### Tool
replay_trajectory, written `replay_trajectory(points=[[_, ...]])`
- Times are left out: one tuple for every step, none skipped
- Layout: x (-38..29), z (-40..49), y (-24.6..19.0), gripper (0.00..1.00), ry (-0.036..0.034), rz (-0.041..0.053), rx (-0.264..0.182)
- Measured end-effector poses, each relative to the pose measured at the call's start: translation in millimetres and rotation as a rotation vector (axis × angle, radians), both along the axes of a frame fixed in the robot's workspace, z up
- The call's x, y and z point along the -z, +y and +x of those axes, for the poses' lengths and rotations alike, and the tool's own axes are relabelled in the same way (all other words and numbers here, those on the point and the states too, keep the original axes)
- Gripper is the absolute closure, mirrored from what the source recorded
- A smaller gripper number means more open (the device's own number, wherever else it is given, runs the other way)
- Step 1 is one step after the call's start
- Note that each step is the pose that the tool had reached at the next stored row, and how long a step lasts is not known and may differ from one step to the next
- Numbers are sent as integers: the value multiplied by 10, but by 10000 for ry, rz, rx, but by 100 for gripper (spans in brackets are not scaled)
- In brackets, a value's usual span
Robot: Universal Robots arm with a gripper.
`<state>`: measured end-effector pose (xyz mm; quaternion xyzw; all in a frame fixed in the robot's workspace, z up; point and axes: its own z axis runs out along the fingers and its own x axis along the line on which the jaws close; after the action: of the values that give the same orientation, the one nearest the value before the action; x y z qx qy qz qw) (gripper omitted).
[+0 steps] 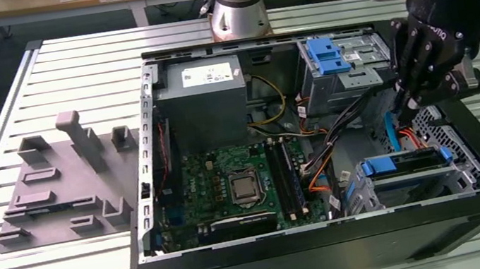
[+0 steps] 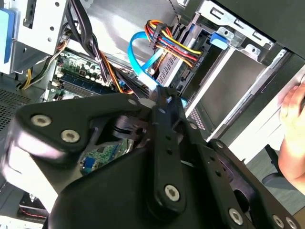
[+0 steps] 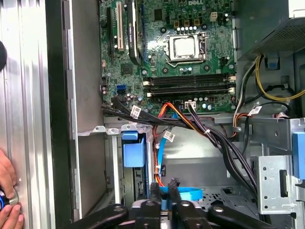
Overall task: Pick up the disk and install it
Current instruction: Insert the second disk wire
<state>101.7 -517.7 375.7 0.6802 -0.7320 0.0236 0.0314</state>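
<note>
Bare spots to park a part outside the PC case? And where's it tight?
Free: slatted table behind the grey fixture block, and the strip in front of it. Tight: inside the case, cables crowd the space between motherboard and drive cage, where the gripper hangs.

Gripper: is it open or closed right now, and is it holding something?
Gripper: inside the computer case, above the lower drive bay; it is closed, but whether it is holding something cannot be told.

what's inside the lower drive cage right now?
The drive cage holds a blue-framed carrier, with the gripper above it. The disk's body is covered by the cage, so I can't confirm it's fully seated.
</note>
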Motion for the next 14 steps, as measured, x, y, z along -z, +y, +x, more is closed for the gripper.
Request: replay_trajectory(points=[[2, 0, 0, 83, 0, -1, 1], [4, 0, 0, 84, 0, 0, 1], [7, 0, 0, 84, 0, 1, 0], [10, 0, 0, 84, 0, 1, 1], [13, 0, -1, 84, 0, 4, 1], [18, 0, -3, 84, -1, 18, 2], [23, -1, -6, 84, 0, 54, 3], [29, -1, -10, 84, 0, 134, 4], [34, -1, -12, 84, -1, 277, 3], [37, 0, -14, 84, 0, 421, 2], [41, 0, -17, 84, 0, 555, 2], [47, 0, -20, 84, -1, 620, 2], [53, 0, -20, 84, 0, 626, 2], [57, 0, -21, 84, 0, 623, 2]])
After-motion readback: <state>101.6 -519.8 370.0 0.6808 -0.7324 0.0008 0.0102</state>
